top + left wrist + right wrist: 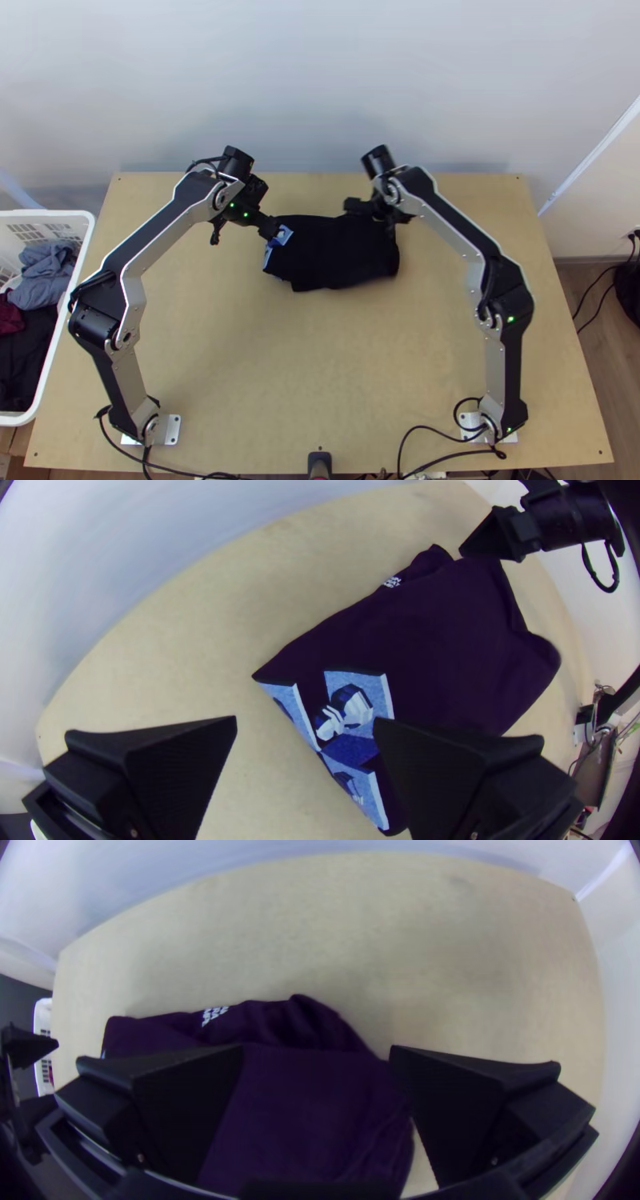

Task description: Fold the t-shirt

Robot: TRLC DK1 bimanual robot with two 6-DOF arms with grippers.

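So here's the dark t-shirt (336, 258), folded into a rough rectangle on the surface (320, 360), nearer the far edge than the near one, roughly midway between the sides! Its blue print (357, 703) peeks out at the left end. Past the far edge rises the pale wall (320, 80), with just a band of wood before it; a much deeper stretch of wood runs from the shirt to the near edge, framed by both arms.

The left arm (168, 232) climbs from the near left corner, the right arm (456, 232) from near the right one, each bridging its own side. Left hand (246, 234), open, fingers wide apart: one over bare wood, the other over the printed end. Right hand (381, 218), also open, at the shirt's far right corner; whether either touches the cloth, I can't tell.

Over by the left edge, a white basket (93, 228) of clothes (50, 272) crowds that side, and black cables (432, 428) loop along the near edge, beside the arms' bases
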